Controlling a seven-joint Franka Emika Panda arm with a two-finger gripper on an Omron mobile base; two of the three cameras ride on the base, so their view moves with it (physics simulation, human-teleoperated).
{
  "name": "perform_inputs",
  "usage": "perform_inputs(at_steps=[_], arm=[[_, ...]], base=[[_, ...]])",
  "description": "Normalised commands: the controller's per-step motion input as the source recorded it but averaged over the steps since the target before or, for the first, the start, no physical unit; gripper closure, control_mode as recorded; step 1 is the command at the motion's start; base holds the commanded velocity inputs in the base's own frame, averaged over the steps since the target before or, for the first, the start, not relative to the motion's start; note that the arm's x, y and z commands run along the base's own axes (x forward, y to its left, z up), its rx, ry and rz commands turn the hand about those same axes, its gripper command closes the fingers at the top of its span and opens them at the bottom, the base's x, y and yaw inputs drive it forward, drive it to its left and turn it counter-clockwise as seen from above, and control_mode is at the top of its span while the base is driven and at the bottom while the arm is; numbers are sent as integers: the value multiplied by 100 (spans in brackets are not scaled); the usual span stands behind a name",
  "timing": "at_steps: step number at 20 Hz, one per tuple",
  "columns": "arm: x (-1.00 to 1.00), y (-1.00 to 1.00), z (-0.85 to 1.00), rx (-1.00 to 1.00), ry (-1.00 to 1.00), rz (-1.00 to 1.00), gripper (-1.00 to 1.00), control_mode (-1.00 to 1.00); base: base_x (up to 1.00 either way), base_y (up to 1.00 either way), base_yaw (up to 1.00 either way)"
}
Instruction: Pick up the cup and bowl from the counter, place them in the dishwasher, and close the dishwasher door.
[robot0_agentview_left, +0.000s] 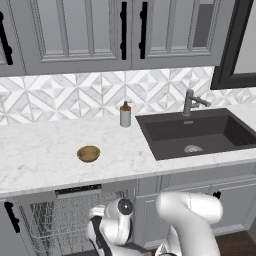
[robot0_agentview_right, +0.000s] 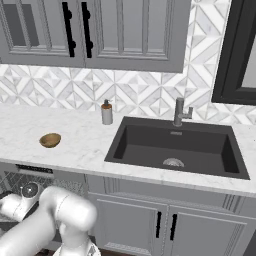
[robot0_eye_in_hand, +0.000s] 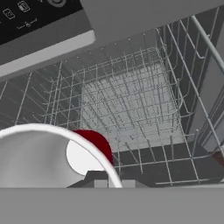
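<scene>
Cup (robot0_eye_in_hand: 57, 159) held at fingers, over dishwasher (robot0_eye_in_hand: 127, 105) rack

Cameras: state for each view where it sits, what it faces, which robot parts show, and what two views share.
Left base view: behind-left of the arm, facing the counter, bowl and sink; white arm at lower right.
Right base view: behind-right, same counter and bowl; arm at lower left.
Hand view: on the hand, looking into the dishwasher rack, with the cup close in front.
Both base views share bowl, sink and soap bottle.
</scene>
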Motion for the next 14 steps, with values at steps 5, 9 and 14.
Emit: perform_inputs(at_steps=[5, 9, 14], arm=[[15, 12, -25, -1, -1, 0, 100, -100], [29, 32, -26, -3, 0, 0, 100, -100], [40, 49, -30, -5, -2, -3, 100, -100]], base=[[0, 0, 0], [0, 0, 0], [0, 0, 0]])
